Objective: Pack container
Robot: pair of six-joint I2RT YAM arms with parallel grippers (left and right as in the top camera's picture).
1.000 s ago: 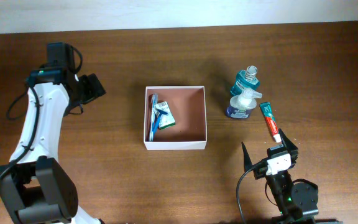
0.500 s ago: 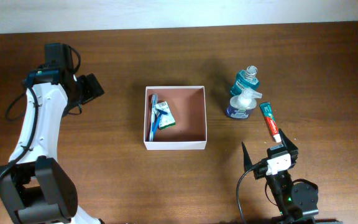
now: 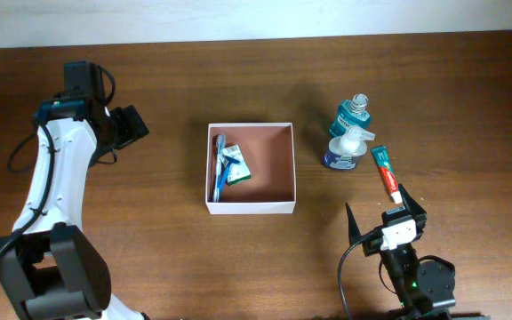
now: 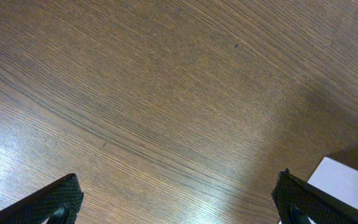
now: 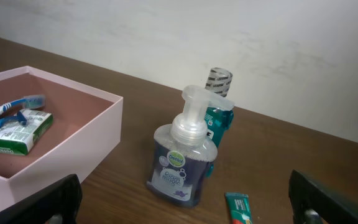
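Container (image 3: pixel 250 167) whole overhead, mere corner at left wrist; left claw (image 4: pixel 180 202), right claw (image 3: pixel 380 213) spread.

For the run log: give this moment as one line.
container: toothbrush, small packet inside | pump bottle, mouthwash bottle, toothpaste tube: outside | left gripper: open, empty | right gripper: open, empty

even, soft light; sharp frames, faint tabletop (image 4: pixel 166 93) glare

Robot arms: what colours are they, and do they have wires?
The left arm has white shells with black joints and a black cable looping beside it. The right arm is black with a white block, a black cable and a tiny green light.
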